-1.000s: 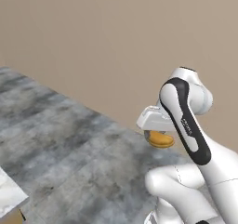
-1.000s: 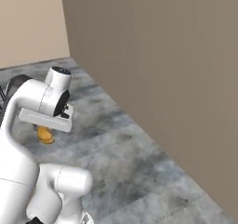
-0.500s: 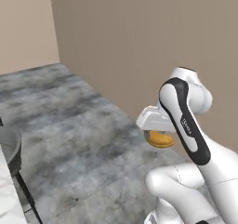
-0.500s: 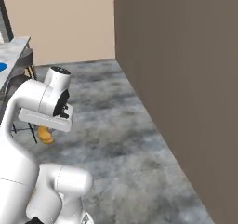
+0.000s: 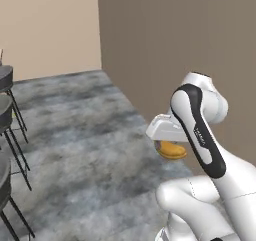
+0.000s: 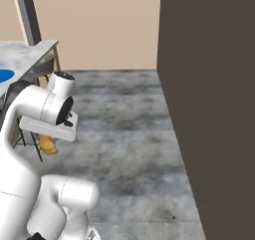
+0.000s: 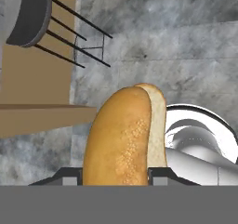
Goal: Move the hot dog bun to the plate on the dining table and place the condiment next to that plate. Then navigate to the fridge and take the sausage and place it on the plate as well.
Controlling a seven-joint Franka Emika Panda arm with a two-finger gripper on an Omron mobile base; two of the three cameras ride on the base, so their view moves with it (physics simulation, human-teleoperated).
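The golden-tan hot dog bun (image 7: 122, 139) stands lengthwise between my fingertips (image 7: 69, 175), and my gripper (image 7: 116, 176) is shut on it. In the base views the bun (image 5: 172, 150) (image 6: 48, 144) hangs under the hand, well above the grey floor. The blue plate (image 6: 4, 76) lies on the marble top of the dining table (image 6: 35, 52) at the far left edge of the right base view. The table's tan base (image 7: 32, 79) shows beside the bun in the hand view.
Dark stools (image 5: 6, 80) (image 7: 28, 14) with thin black legs line the table's side. A tall dark brown wall (image 6: 209, 109) (image 5: 175, 40) stands close on the right. Grey stone floor (image 5: 85, 135) runs ahead to a beige wall (image 6: 99, 25).
The base has turned, so the whole scene has shifted: the stools, the table and the blue plate have come into view. The arm holds the same pose with the bun in the gripper.
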